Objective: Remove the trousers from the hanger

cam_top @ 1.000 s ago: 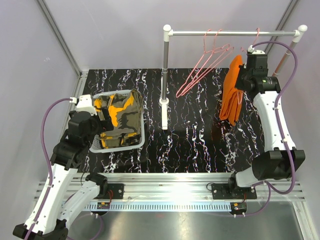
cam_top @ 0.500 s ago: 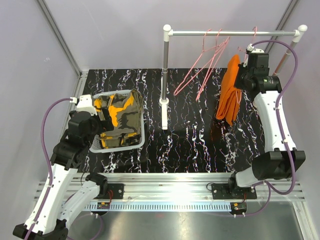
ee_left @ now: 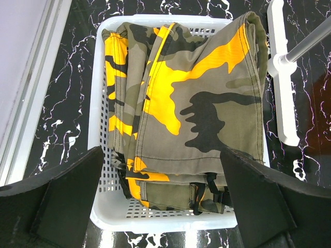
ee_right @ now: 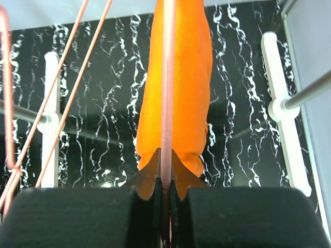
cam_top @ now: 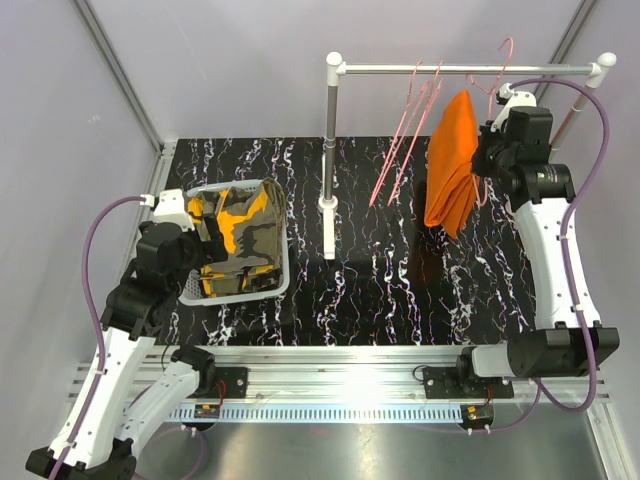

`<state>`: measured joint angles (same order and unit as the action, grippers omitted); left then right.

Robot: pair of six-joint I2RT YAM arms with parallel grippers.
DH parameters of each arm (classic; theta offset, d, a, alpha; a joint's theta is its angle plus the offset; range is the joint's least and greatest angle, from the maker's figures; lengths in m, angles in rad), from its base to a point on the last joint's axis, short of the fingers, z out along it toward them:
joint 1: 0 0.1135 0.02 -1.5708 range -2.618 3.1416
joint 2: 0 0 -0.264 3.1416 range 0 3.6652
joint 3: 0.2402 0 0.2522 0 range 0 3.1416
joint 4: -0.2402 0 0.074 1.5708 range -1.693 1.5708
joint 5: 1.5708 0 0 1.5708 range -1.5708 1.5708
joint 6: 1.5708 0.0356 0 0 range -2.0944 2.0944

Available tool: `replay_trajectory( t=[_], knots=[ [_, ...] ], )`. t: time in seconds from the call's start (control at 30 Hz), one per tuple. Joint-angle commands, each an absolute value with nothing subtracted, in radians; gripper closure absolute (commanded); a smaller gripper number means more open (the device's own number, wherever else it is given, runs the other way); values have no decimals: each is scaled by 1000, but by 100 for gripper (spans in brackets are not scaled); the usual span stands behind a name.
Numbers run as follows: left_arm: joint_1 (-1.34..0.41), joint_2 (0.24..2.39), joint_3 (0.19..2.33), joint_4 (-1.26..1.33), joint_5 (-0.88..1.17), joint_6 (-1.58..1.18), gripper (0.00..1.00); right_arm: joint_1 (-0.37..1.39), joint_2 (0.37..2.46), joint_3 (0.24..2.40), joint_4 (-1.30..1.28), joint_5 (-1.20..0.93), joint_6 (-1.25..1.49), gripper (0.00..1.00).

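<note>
The orange trousers [cam_top: 450,165] hang folded over a pink hanger [cam_top: 497,72], whose hook stands up above the rail [cam_top: 380,67]. My right gripper [cam_top: 483,158] is shut on that hanger's wire [ee_right: 166,103], right beside the orange cloth [ee_right: 178,77]. The camouflage trousers [cam_top: 240,235] with yellow patches lie folded in a white basket [cam_top: 232,187]. My left gripper [cam_top: 212,250] hovers open over the basket's left side, its fingers [ee_left: 62,201] wide on either side of the camouflage trousers [ee_left: 196,103] and touching nothing. Some black strap or cloth peeks out under the camouflage pile.
Two empty pink hangers [cam_top: 408,130] hang tilted on the rail, left of the orange trousers. The rack's left post [cam_top: 330,150] stands on a white foot mid-table, and its right post [cam_top: 575,110] is behind my right arm. The basket rim [ee_left: 155,219] lies well under my left fingers.
My right gripper has moved up with the hanger and orange trousers, and the hook has risen above the rail. The empty hangers swung. The left arm has not moved.
</note>
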<state>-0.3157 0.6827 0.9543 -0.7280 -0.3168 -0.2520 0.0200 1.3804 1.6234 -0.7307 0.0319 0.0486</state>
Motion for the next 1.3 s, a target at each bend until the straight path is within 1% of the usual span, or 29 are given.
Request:
replay_trajectory(
  t=[0.0,0.27,0.4,0.47,0.5,0.6,0.67,0.7,0.73,0.77,0.8,0.83,0.9,0.93,1.0,1.03,1.17,1.27],
  knots=[
    [-311,683,948,-676,-282,-250,1,18,1285,1683,-475,6,14,100],
    [-311,684,995,-649,-155,-255,1,20,1223,1707,-535,-66,44,100],
    [-313,706,1040,-615,-46,-296,1,20,1169,1710,-587,-90,60,100],
    [-318,722,1051,-559,-6,-340,1,20,1149,1704,-610,-98,63,100],
    [-325,732,1054,-534,50,-357,1,20,1134,1706,-633,-98,66,100],
    [-420,781,1081,-437,42,-393,1,20,1106,1712,-696,-109,77,100],
    [-584,820,1130,-379,-38,-370,1,20,1088,1709,-728,-118,98,100],
    [-654,857,1147,-344,-148,-315,1,20,1065,1709,-767,-138,115,100],
    [-795,876,1164,-322,-205,-284,1,18,1052,1709,-790,-149,126,100],
    [-852,891,1186,-296,-266,-253,1,20,1039,1712,-813,-159,133,100],
    [-900,923,1192,-229,-273,-198,1,20,1013,1713,-857,-190,135,100],
    [-979,937,1195,-194,-270,-175,1,20,999,1716,-882,-198,135,100],
    [-1046,991,1203,-93,-235,-106,1,18,954,1718,-938,-230,137,100],
    [-1104,1014,1207,-63,-218,-80,1,20,942,1720,-954,-233,143,100],
    [-1161,1057,1227,-16,-161,-8,1,18,899,1724,-998,-270,153,100],
    [-1208,1107,1235,30,-149,23,1,18,884,1729,-1011,-278,158,100],
    [-1304,1237,1302,75,-94,109,1,21,815,1750,-1054,-330,182,100],
    [-1368,1331,1368,87,-90,153,1,21,772,1732,-1046,-393,207,100]
  ],
)
